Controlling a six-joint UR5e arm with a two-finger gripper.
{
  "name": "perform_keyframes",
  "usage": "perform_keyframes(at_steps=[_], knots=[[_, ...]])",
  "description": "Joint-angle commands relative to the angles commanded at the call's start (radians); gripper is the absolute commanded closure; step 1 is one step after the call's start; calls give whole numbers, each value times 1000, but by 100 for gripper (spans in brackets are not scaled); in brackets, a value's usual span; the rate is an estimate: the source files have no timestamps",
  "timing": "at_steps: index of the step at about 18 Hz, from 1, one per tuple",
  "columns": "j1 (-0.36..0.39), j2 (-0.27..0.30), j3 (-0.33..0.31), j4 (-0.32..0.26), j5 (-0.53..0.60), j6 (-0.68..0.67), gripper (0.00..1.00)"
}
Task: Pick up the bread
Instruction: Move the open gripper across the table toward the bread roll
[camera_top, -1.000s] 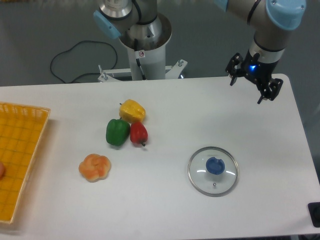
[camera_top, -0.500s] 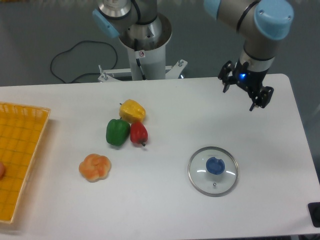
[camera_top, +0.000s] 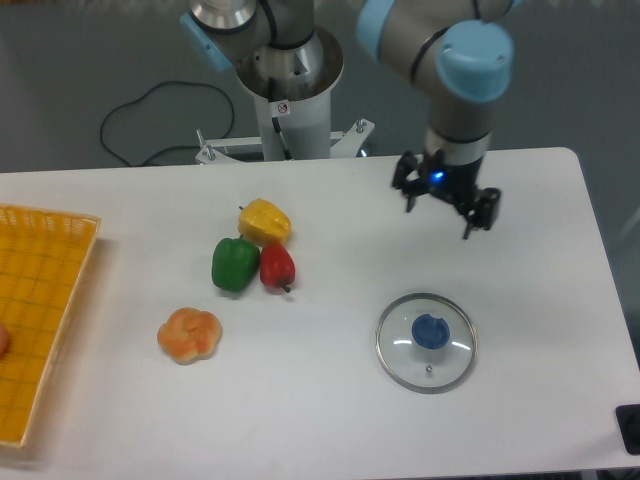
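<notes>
The bread (camera_top: 190, 335) lay bare on the table (camera_top: 320, 420), well off to the side of the gripper (camera_top: 438, 208), which hung empty with fingers spread. A pale object at the basket's (camera_top: 40, 300) edge was cut off.

Robotics laboratory: a pedestal-mounted arm (camera_top: 290, 60) behind a plain white counter (camera_top: 330, 420), grey floor with a loose black cable (camera_top: 150, 110), toy peppers (camera_top: 250, 255) as test objects.
</notes>
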Motion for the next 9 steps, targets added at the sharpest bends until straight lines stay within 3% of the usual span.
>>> perform_keyframes(at_steps=[6, 9], knots=[[-137, -29, -8, 14, 2, -146, 0], [-236, -64, -17, 112, 5, -267, 0]])
